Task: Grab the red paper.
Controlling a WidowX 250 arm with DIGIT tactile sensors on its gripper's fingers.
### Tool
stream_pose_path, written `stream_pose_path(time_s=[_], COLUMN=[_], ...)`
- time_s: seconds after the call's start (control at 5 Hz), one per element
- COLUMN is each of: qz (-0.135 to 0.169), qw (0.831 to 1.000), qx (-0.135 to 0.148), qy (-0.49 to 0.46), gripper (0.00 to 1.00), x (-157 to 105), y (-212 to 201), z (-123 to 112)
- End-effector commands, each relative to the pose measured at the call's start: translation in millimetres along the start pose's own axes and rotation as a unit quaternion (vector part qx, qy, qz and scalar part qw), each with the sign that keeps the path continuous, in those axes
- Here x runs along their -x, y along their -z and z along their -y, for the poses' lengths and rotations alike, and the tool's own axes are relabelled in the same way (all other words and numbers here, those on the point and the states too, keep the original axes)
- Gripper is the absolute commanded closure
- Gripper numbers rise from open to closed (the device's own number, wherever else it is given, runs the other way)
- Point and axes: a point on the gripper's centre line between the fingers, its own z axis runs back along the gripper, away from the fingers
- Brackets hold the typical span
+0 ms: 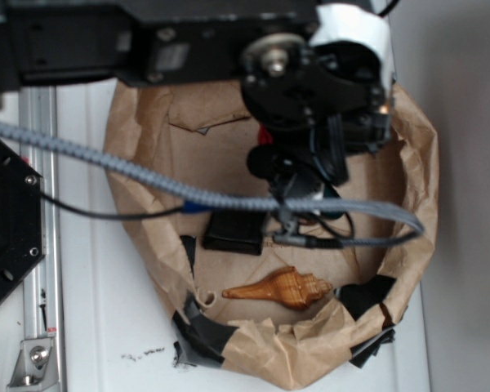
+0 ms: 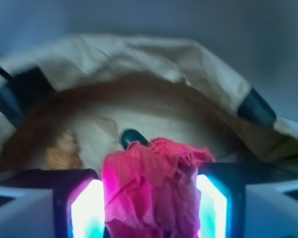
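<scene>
Nearest you, your gripper [image 2: 151, 198] is closing on the red paper [image 2: 151, 191], the wad sitting between both lit fingers [image 2: 87, 210] and touching them. It is soft tissue, so it is likely compressing; lifting now risks it slipping free. Farther off, the brown paper lining [image 2: 139, 64] is rising around the seashell [image 1: 279, 288] and black pouch [image 1: 233, 233], possibly snagging your cable [image 1: 147, 175].
</scene>
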Motion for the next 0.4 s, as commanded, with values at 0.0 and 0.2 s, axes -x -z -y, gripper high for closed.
stream_pose_path(time_s=[0.0, 0.2], qz=[0.010, -0.010], qw=[0.992, 0.990], qx=[-0.062, -0.059], qy=[-0.109, -0.131], gripper=[1.00, 1.00], x=[0.2, 4.2], y=[-32.5, -32.9], z=[2.9, 4.2])
